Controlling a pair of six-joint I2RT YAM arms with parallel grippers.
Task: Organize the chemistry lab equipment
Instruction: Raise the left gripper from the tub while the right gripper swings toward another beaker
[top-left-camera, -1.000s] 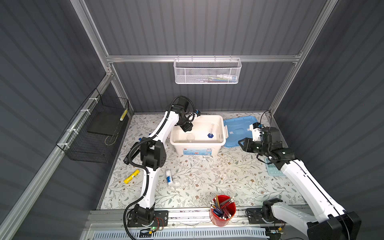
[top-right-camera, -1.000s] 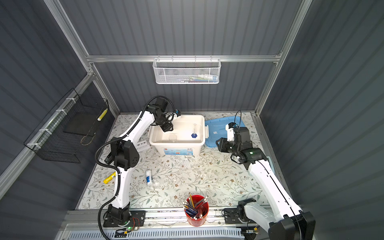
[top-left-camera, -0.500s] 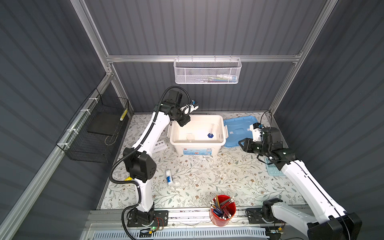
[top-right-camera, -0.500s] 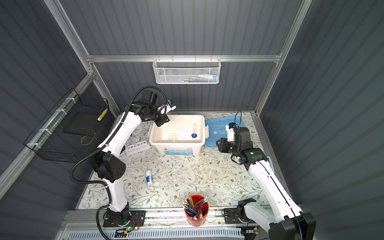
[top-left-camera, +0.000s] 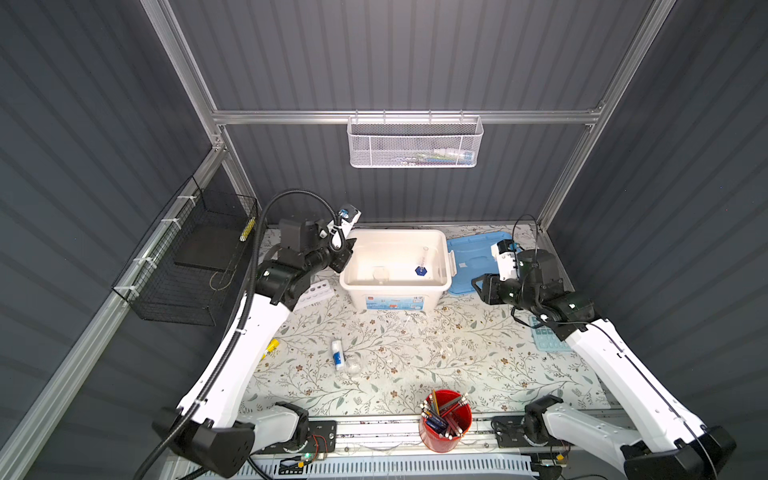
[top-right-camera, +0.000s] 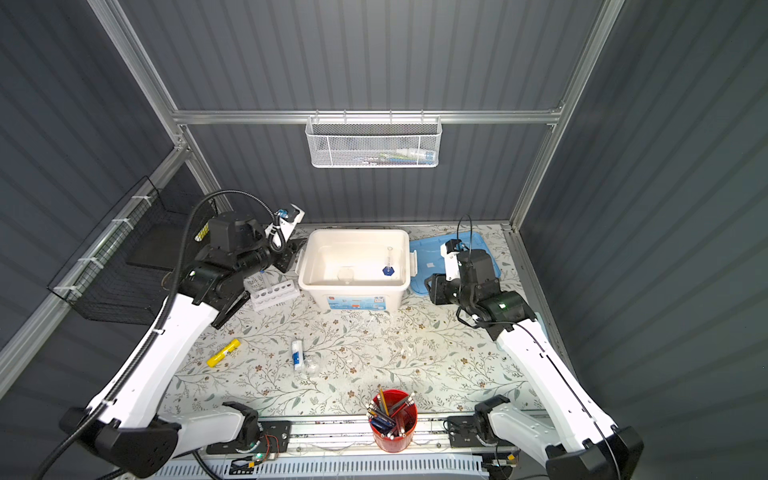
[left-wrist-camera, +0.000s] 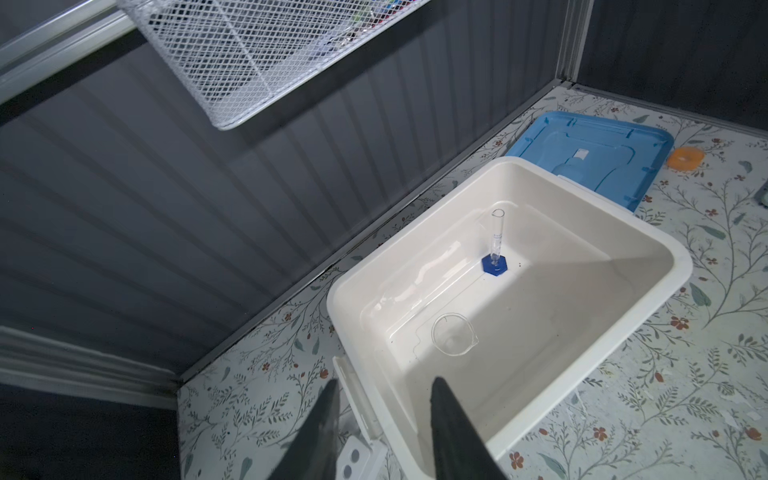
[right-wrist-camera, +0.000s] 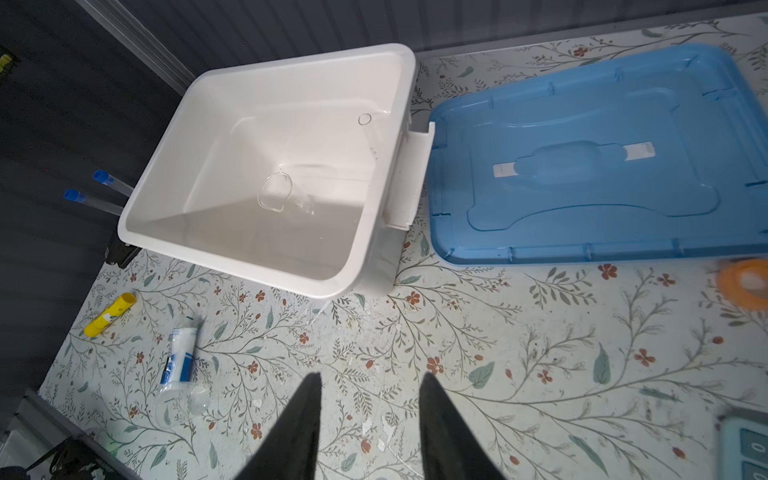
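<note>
L gripper (left-wrist-camera: 382, 419): jaws spread, nothing pinched. Hangs just beside the left edge of the white bin (top-left-camera: 395, 232), up off the table (top-left-camera: 415, 374). R gripper (right-wrist-camera: 370, 411): jaws spread too, empty, over bare table in front of the blue lid (right-wrist-camera: 582, 166), aimed toward the bin.

Bin is open. Lid lies flat just right of it; touching or not, can't tell.

In the bin:
- cylinder (left-wrist-camera: 495, 249) upright on its blue hex foot, on the side nearest the lid
- small beaker (left-wrist-camera: 453, 334) upright near the middle, apart from the cylinder

Left of bin: tube rack (top-right-camera: 274, 291). Two blue-capped tubes (right-wrist-camera: 108, 180) stick up there, in the rack afaict.

Mid table: clear flask (top-left-camera: 353, 365) touching a white/blue bottle (top-left-camera: 338, 353); flask's pose too faint to call. Yellow stick (top-right-camera: 224, 352) further left, well apart. Some faint clear glass (top-right-camera: 370, 324) in front of the bin, can't ID it.

Other items: red pencil cup (top-left-camera: 446, 419) at the front edge, calculator (top-left-camera: 546, 340) at the right edge, partly under the R arm, orange tape roll (right-wrist-camera: 746, 282) near the lid.
</note>
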